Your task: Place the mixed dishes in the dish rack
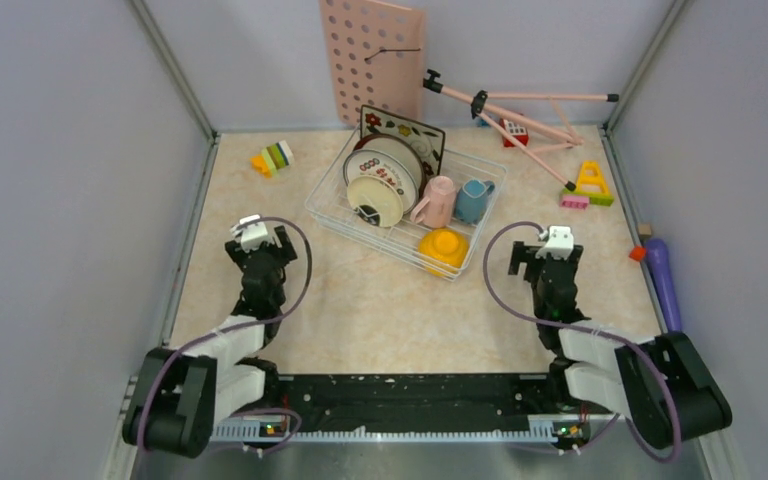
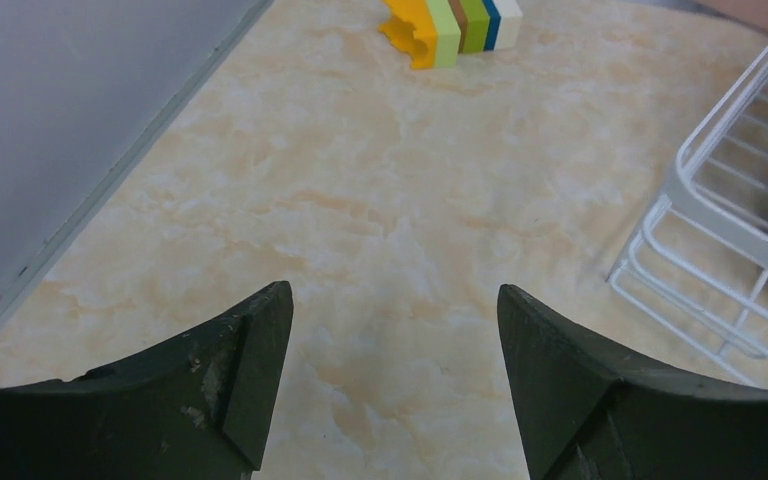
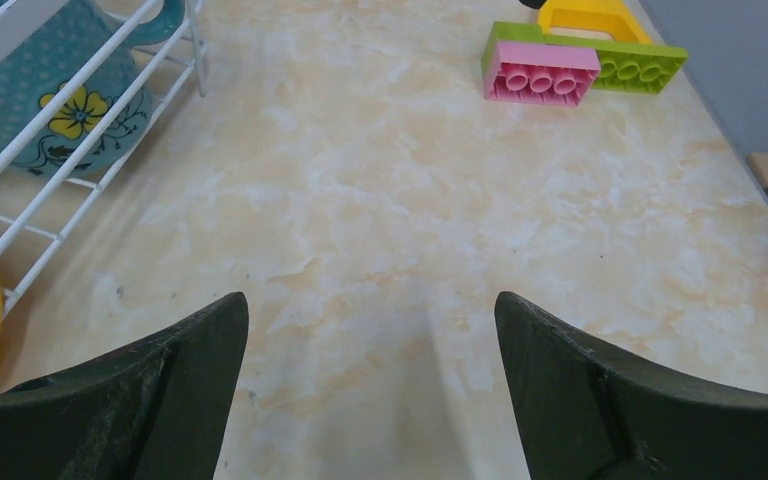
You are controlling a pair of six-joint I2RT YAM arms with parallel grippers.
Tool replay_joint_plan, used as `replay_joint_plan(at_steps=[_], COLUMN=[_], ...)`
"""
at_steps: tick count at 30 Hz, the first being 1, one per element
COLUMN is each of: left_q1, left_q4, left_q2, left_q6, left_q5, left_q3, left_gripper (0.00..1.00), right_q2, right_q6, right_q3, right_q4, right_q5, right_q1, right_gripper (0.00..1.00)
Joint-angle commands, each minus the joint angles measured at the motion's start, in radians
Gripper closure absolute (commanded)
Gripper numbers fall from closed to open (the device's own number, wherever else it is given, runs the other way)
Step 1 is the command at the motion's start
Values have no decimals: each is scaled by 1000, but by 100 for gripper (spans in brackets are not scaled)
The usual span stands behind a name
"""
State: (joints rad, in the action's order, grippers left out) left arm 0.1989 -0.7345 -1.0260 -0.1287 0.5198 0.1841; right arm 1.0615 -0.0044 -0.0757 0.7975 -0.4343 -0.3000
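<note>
Left gripper (image 2: 392,300): jaws spread wide, nothing between them, poised over the marbled table (image 2: 360,190). Right gripper (image 3: 370,300): likewise spread and holding nothing, above the table.

I note the dish rack (image 2: 720,217) just to the right of the left gripper and to the left of the right one, set at an angle at mid-table.

Inside it I count a square flowered plate (image 1: 403,130) upright at the far end. In front of that stands a white dotted plate (image 1: 388,163), then a cream plate with a black blotch (image 1: 374,200). A pink cup (image 1: 438,202) and a blue cup (image 1: 473,200) sit side by side to their right. An orange-yellow bowl (image 1: 444,247) lies upside down at the near corner.

Outside the rack: a striped block stack (image 2: 455,25) far left, and pink and green blocks (image 3: 580,62) far right.
</note>
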Motion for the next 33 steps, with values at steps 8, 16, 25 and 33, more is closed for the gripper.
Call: replay_joint_plan(at_steps=[8,16,25,33], left_q1=[-113,-115,-131,-192], left_q4=[-87,-82,-355,-344], left_q2=[-263,-210,-425,-448], left_q6=[52,109,119,103], left_q5=[-254,-190,-160,-348], left_q3=[137,100,119,113], left_gripper=[25,26,26,27], right_q2=[174,95,423,401], right_q6=[138,13,-6,38], right_q3=[-111,-64,-52,-94], right_q4=[172,183,584,458], right_q5=[221,223,53,73], right_q1=[174,173,185,206], right_gripper=[12,14,12,2])
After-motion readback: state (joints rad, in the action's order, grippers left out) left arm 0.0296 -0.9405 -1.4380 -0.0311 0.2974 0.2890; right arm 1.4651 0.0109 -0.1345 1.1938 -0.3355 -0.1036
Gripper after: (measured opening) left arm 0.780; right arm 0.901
